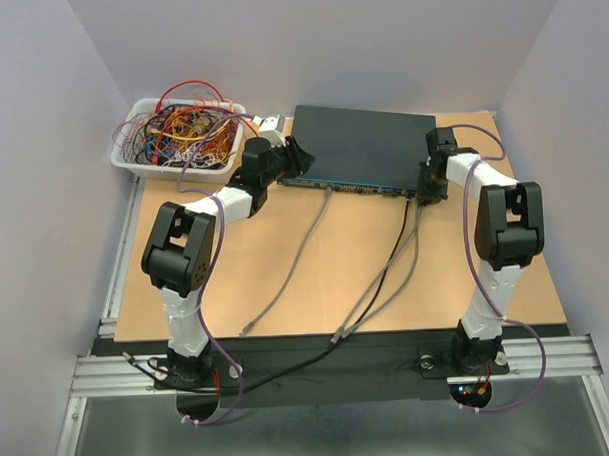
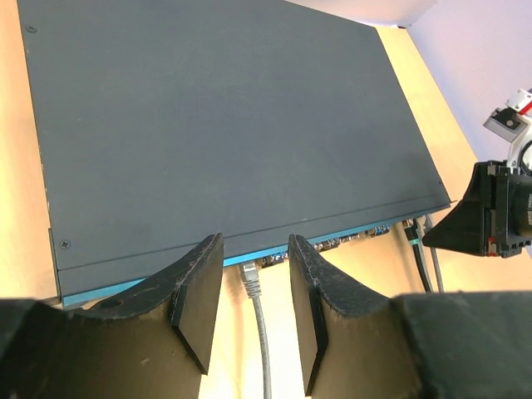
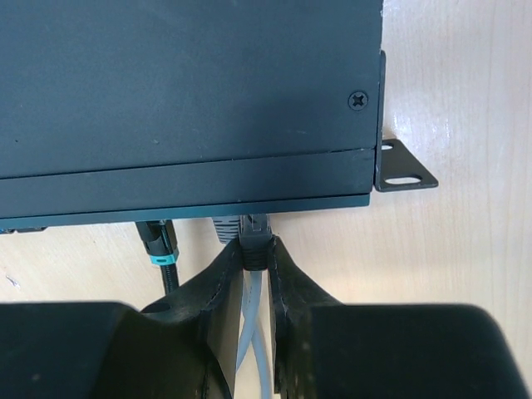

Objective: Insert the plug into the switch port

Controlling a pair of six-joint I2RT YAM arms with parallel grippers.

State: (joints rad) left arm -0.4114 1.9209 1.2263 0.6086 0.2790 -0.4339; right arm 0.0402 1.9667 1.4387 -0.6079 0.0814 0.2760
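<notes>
At the twelve o'clock side of the table (image 1: 326, 277), the switch (image 1: 367, 146) lies flat, its teal front edge facing six o'clock. Toward three o'clock on that edge the right gripper (image 3: 255, 249) pinches the plug (image 3: 253, 229), whose tip meets the edge near a black cable (image 3: 162, 249). Toward nine o'clock the left gripper (image 2: 256, 307) stands open high above the switch's end, touching nothing.

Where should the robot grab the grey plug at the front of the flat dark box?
Pinch the grey plug on its two sides, right where it meets the switch, coming from the near side along its cable. The cable trails straight back, and the open left pincer hovers well off to its side.
</notes>
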